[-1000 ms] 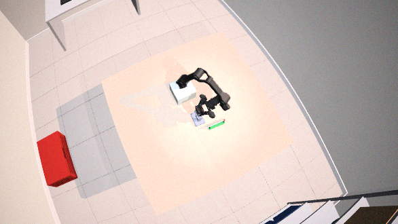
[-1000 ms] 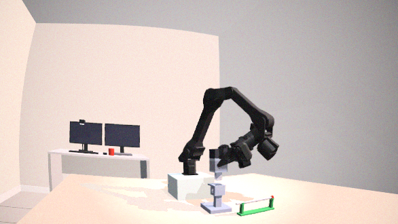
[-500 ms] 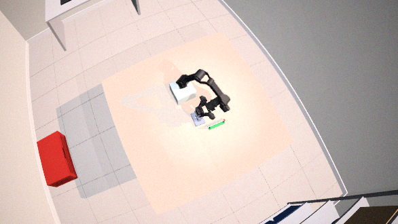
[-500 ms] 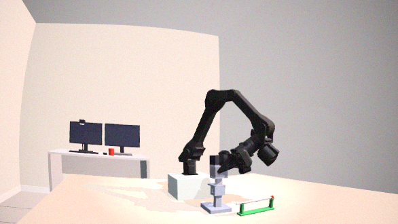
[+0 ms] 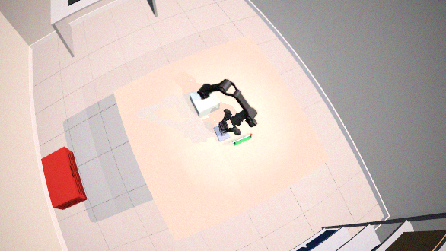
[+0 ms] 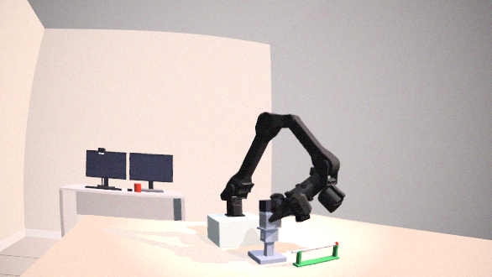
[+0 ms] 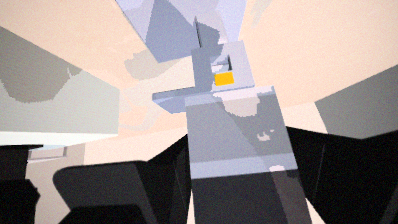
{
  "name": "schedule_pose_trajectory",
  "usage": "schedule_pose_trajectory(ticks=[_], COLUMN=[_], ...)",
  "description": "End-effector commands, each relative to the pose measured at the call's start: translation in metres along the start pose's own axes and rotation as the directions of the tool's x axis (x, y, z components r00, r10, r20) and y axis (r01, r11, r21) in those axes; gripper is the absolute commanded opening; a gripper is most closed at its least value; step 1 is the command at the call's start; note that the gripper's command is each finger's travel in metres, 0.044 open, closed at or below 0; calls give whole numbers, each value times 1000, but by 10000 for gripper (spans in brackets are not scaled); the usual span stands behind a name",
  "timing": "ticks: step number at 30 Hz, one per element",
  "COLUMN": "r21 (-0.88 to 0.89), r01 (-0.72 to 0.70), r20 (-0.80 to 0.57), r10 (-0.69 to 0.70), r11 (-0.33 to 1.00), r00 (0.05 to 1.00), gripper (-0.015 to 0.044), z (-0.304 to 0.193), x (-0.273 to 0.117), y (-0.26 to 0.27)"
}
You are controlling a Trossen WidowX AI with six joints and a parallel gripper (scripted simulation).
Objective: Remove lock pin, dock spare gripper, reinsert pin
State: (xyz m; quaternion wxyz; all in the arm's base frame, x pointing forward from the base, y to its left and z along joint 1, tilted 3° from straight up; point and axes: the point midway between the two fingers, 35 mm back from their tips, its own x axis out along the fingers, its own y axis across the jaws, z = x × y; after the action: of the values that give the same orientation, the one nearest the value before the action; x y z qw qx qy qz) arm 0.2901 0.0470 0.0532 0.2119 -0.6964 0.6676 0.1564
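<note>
My gripper (image 6: 273, 215) (image 7: 227, 131) is shut on the spare gripper, a grey-blue block with a dark end. The spare gripper (image 6: 268, 219) (image 7: 237, 132) is upright over the mount, its lower end at the socket's top. The socket (image 6: 269, 234) (image 7: 243, 65) sits on a short post above the flat base (image 6: 255, 255) (image 5: 222, 138). A yellow patch shows by an opening in the socket. The spigot is hidden and appears to be inside the socket; how deep I cannot tell. The lock pin (image 5: 242, 138) (image 6: 315, 248), thin and pale with a red head, lies across a green rack, out of the socket.
The green rack (image 5: 243, 141) (image 6: 316, 261) stands beside the mount base. The arm's pale base block (image 5: 207, 108) (image 6: 235, 232) (image 7: 60, 100) is on the mount's other side. A desk (image 6: 126, 192) with monitors and a red cabinet (image 5: 61, 179) are farther off.
</note>
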Motion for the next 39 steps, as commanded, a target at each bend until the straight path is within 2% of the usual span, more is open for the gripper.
schedule_pose_trajectory(ticks=[1,15,32,39], r21=[-12,-8,-8,-14], r01=[4,2,2,0], r20=[-12,-7,-7,-10], r10=[-4,-2,-2,-1], r11=[1000,1000,1000,1000], r00=[1000,1000,1000,1000], gripper=[0,0,440,440], z=[3,3,3,-9], x=[4,3,3,-4], y=[1,0,0,1])
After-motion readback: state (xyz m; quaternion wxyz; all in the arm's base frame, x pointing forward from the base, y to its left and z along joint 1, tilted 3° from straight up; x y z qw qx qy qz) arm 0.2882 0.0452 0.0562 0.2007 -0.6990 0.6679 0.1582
